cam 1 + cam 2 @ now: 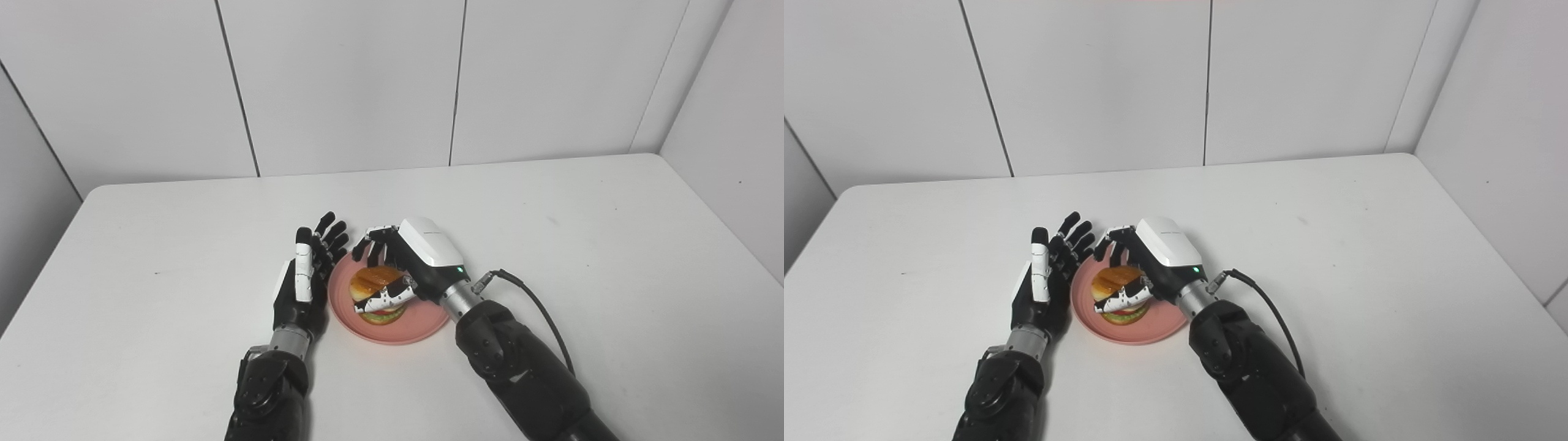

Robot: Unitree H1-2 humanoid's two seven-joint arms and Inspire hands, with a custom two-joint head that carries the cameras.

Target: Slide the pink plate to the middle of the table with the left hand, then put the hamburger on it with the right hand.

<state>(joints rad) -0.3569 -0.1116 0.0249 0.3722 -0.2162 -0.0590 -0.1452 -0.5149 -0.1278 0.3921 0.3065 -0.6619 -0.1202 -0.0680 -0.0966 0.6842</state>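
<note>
The pink plate [422,321] lies near the middle of the white table, toward the front. On it sits the hamburger [373,283], with an orange bun and green lettuce at the bottom. My right hand [409,260] is wrapped around the hamburger, thumb on the near side and fingers on the far side. Just left of the plate, my left hand [306,275] stands edge-on with its fingers [329,236] spread and straight, right against the plate's left rim. It holds nothing.
The white table [612,257] runs to white wall panels at the back and a wall on the right. A black cable [539,306] loops from my right wrist over the table.
</note>
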